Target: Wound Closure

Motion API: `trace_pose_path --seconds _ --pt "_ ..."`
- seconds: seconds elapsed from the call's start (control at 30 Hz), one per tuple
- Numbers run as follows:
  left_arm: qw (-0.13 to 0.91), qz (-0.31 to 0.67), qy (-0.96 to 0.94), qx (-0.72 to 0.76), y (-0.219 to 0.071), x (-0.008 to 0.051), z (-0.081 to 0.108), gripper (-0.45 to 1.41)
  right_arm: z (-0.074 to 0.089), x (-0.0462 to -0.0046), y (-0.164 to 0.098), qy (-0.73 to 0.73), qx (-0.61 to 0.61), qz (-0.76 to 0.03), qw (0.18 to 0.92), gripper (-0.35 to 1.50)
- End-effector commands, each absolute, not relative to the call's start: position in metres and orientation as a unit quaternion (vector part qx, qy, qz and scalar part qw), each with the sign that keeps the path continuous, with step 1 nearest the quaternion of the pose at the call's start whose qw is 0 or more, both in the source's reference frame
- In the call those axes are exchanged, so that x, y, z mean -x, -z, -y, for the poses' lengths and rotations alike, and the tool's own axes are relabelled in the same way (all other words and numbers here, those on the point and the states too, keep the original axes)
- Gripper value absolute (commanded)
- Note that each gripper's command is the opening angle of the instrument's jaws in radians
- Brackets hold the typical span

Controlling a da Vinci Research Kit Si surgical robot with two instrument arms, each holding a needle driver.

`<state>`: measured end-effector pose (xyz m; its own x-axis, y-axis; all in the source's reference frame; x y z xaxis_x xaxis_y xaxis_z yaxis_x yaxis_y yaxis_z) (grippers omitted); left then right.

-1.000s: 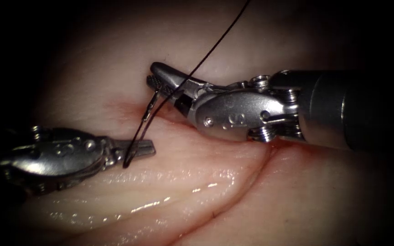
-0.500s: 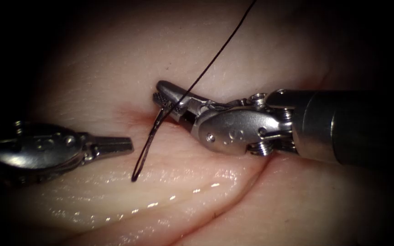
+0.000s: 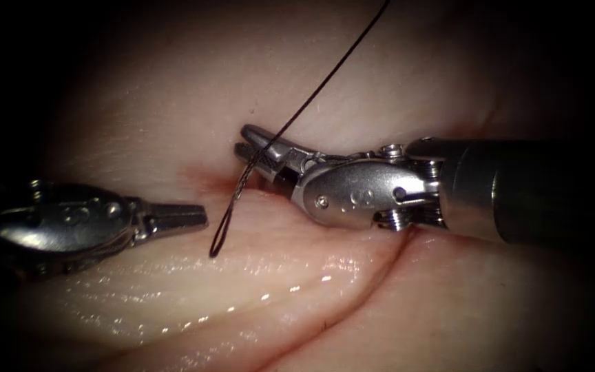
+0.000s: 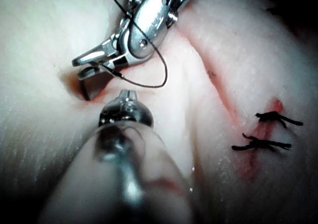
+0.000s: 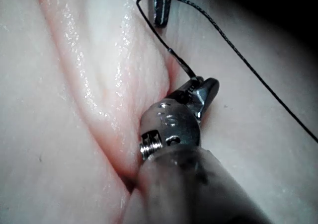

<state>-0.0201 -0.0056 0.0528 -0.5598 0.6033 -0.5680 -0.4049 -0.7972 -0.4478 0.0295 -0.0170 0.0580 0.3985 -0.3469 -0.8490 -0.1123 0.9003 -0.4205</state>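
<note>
My right tool [image 3: 242, 140] lies at the upper end of the cut [image 3: 380, 265] in the tissue [image 3: 173, 103], its jaws shut on the needle [image 3: 241, 180] close to its tail. The short tail end sticks out below the jaws. The rest of the curve is hidden behind them, so I cannot tell whether it is in the tissue. From the tail the thread [image 3: 325, 76] hangs in a narrow loop, then rises up and to the right. My left tool [image 3: 203, 215] rests left of the loop, shut and holding nothing. In the right wrist view the right tool [image 5: 206, 87] grips the tail beside the thread [image 5: 248, 65].
Red fluid stains the tissue beside the needle tail [image 3: 204, 180]. A wet, shiny fold of tissue [image 3: 277, 282] runs below both tools. In the left wrist view two dark stitches [image 4: 271, 118] cross a red part of the cut, away from the right tool [image 4: 82, 67].
My left tool drew back to the left, away from the thread loop. My right tool dropped slightly toward the tissue with the needle tail, and the loop moved with it.
</note>
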Motion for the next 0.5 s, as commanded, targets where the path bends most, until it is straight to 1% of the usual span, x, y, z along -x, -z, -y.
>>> trace_pose_path --seconds 0.03,0.5 --pt "0.289 0.134 -0.873 0.37 -0.0533 0.0206 0.0056 -0.23 0.0171 -0.0302 -0.059 0.072 0.206 -0.542 0.811 -0.35" --pt "0.293 0.134 -0.873 0.367 -0.0533 0.0205 0.0056 -0.25 0.0183 -0.0304 -0.0594 0.068 0.175 -0.536 0.823 -0.35"
